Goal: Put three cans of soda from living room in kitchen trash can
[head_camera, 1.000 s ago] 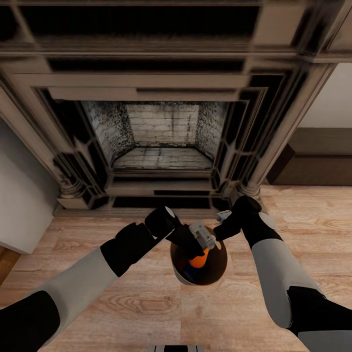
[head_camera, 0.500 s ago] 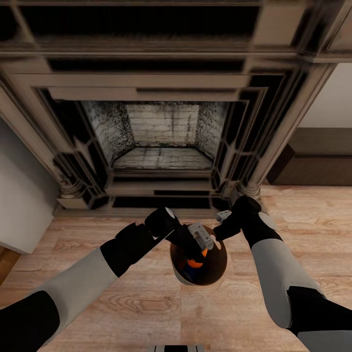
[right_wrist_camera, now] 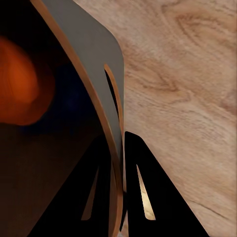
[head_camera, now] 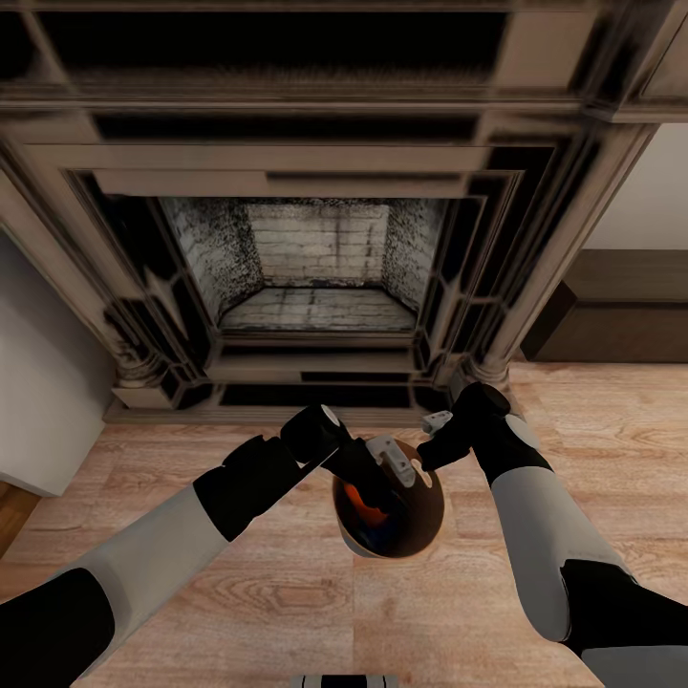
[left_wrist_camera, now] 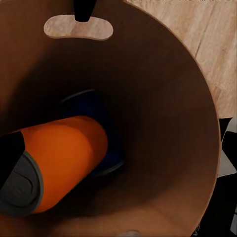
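The tash can (head_camera: 355,541), pale grey outside and brown inside, is held above the wood floor in front of the fireplace. My right gripper (head_camera: 435,424) is shut on its far rim. In the right wrist view the fingers (right_wrist_camera: 148,197) straddle the bin wall (right_wrist_camera: 94,64). My left gripper (head_camera: 390,470) hangs over the bin's mouth, open. An orange-red can of soda (left_wrist_camera: 64,158) lies tilted inside the bin (left_wrist_camera: 163,123), on top of a dark blue can (left_wrist_camera: 94,101). One left finger (left_wrist_camera: 7,150) shows beside the orange can's silver top. The orange can (head_camera: 359,497) glows dimly inside the bin.
A large brick fireplace (head_camera: 315,258) with a dark stone surround stands straight ahead, its hearth step just beyond the bin. A low dark cabinet (head_camera: 621,315) sits at the right wall. A white block (head_camera: 38,382) stands at the left. Light wood planks (head_camera: 287,592) run under me.
The orange can has gone from the left gripper's fingers down into the bin. The left gripper has lifted slightly. The right arm and the bin have stayed put.
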{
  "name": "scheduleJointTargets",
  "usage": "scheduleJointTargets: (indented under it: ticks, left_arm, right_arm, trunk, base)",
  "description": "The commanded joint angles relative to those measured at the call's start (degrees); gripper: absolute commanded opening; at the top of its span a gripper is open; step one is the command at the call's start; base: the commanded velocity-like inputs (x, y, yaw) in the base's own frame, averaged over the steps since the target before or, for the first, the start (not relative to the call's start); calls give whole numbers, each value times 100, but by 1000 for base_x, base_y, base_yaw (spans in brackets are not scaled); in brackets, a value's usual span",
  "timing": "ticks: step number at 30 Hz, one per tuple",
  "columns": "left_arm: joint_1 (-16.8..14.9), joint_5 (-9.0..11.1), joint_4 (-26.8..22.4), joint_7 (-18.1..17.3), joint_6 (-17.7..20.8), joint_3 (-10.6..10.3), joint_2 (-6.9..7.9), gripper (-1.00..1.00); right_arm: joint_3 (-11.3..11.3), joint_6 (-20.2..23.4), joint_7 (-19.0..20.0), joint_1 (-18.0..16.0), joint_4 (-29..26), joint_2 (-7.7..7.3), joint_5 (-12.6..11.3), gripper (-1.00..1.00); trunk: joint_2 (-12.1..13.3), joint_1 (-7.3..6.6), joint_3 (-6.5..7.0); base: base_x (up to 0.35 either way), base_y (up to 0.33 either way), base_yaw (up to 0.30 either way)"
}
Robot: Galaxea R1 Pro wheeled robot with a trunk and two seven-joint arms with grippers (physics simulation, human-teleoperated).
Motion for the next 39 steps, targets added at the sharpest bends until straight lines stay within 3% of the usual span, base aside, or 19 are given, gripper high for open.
scheduleJointTargets:
  ticks: [1,23,27,28,32,34,37,39]
  left_arm:
    - [1,2,-6,-2,0,2,2,100]
    - [1,38,-43,-21,0,6,15,100]
    - [37,67,-520,-65,0,38,43,100]
    - [53,79,-773,-72,0,58,118,100]
    - [74,115,-1620,-307,0,114,672,100]
    - [77,119,-1766,-522,0,245,837,100]
    - [85,120,-1903,-717,0,590,981,100]
    - [87,122,-1978,-771,0,712,1088,100]
  right_arm:
    - [-10,77,42,-1,1,1,-82,-100]
    - [-38,77,36,-1,10,-6,-82,-100]
    - [-43,77,30,-1,184,-19,-82,-100]
    - [-43,77,28,-1,245,-31,-82,-100]
    - [-44,77,26,-1,330,-63,-82,-100]
    - [-44,77,24,-1,341,-66,-82,-100]
    - [-44,77,22,-1,352,-68,-82,-100]
    - [-44,77,20,-1,355,-69,-82,-100]
  trunk:
    - [0,0,0]
    - [0,0,0]
    - [0,0,0]
    - [0,0,0]
    - [0,0,0]
    - [0,0,0]
    - [0,0,0]
    - [0,0,0]
  base:
    - [0,0,0]
    - [0,0,0]
    - [0,0,0]
    - [0,0,0]
    - [0,0,0]
    - [0,0,0]
    - [0,0,0]
    - [0,0,0]
